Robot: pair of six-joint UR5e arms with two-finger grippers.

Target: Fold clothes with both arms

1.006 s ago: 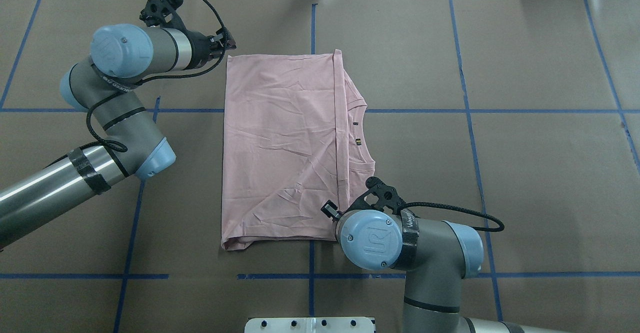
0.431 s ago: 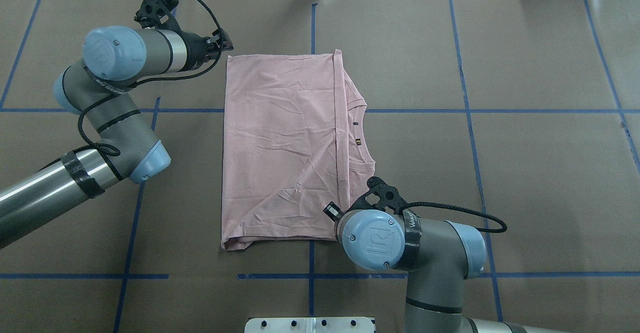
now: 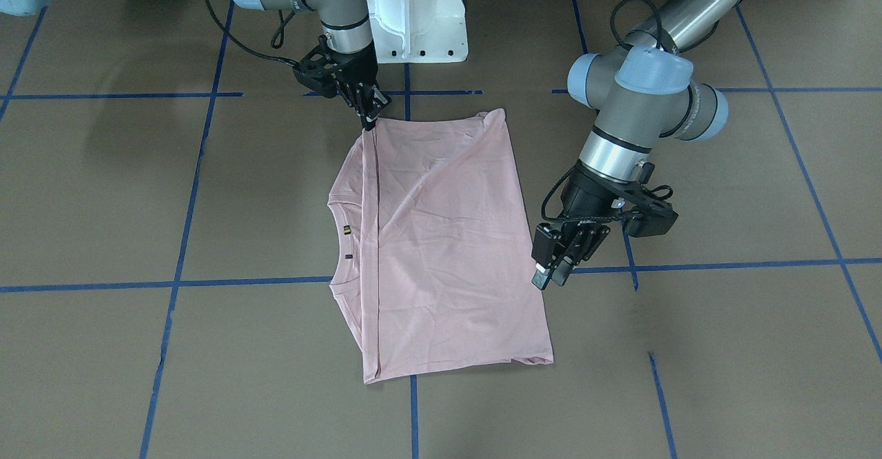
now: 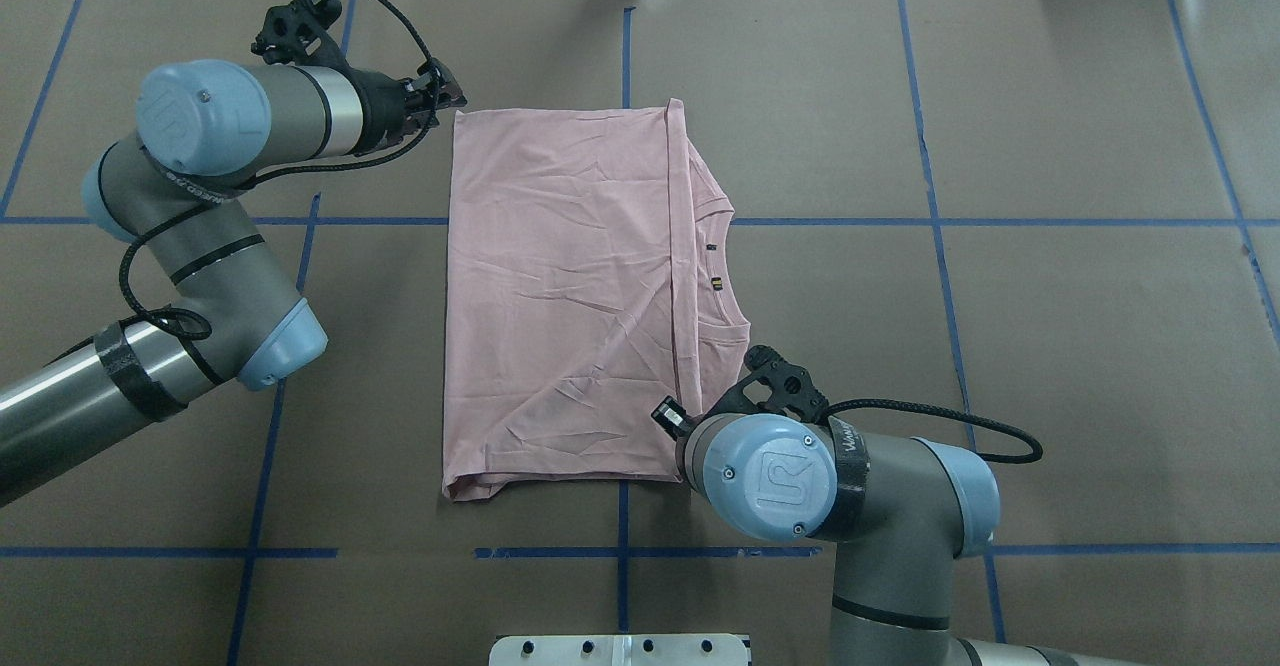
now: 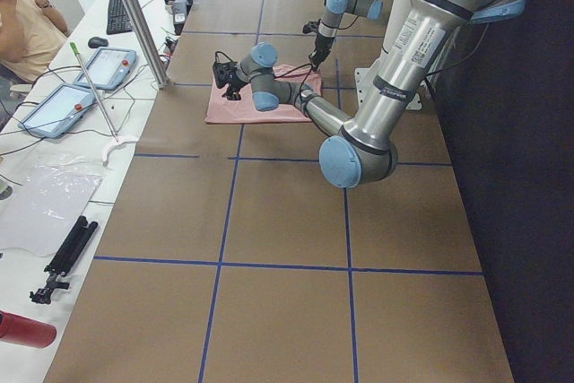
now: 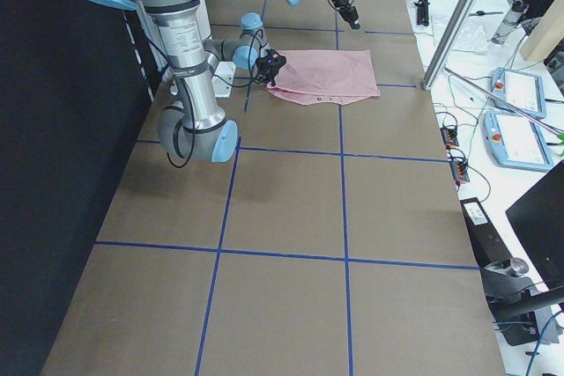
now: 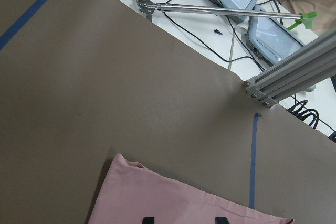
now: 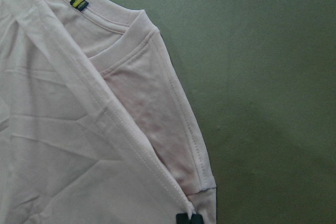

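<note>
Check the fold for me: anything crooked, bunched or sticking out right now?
Nothing damaged, but the fold is uneven. On the T-shirt the top layer stops short, leaving the collar and shoulder uncovered on the robot's right; at the near-left corner the under-layer pokes out, and creases remain.

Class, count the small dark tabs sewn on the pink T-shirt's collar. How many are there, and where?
2, both on the T-shirt neckband: the farther tab lies away from the robot, the nearer tab just toward it. Others may be hidden under the fold.
</note>
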